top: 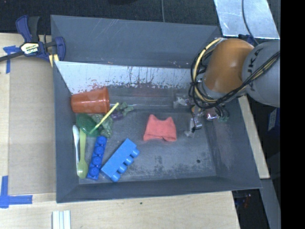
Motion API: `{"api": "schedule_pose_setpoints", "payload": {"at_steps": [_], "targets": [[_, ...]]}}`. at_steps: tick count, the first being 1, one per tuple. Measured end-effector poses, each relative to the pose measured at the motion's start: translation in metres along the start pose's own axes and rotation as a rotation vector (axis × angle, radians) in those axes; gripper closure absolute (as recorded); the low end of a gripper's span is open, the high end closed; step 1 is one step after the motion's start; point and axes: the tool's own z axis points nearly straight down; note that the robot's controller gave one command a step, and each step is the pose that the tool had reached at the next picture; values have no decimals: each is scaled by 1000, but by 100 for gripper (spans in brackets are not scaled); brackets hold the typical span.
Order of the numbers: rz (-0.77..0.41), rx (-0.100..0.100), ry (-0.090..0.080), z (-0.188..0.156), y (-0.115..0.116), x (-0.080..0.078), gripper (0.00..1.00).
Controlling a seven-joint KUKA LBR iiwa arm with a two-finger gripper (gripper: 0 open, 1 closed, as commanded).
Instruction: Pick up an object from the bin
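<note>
Gripper [193, 124]: low in the bin [143, 42], near the floor on the arm's side. You see nothing held in it.
Jaws: you cannot tell whether they stand wide or narrow, because the wrist hardware masks the gap.
Under the jaws: bare bin floor, as far as you can judge.
Nearest thing: red cloth [159, 129], crumpled and lying low, just beside the jaws on the side away from the arm. It appears apart from them, not touching.
Beyond the cloth, well apart from the jaws: a heap holding an orange cup [90, 100] on its side, green pieces [87, 123], a yellow stick [106, 117], a blue toothed block [120, 160], a blue beaded bar [96, 157] and a pale spoon [78, 149].
Step in hand: judged as the approach, with no grasp made yet.
Next move calls for: a short shift away from the arm to bring the jaws over the cloth, then a descent onto a raised fold before closing.
Watch for: soft cloth may bunch or slip, and a pinch on the flat part may catch nothing.
</note>
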Motion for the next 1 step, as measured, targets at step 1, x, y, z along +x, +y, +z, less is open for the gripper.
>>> {"api": "schedule_pose_setpoints", "payload": {"at_steps": [1], "targets": [[-63, -1, -1, 1, 24, 4, 0]]}}
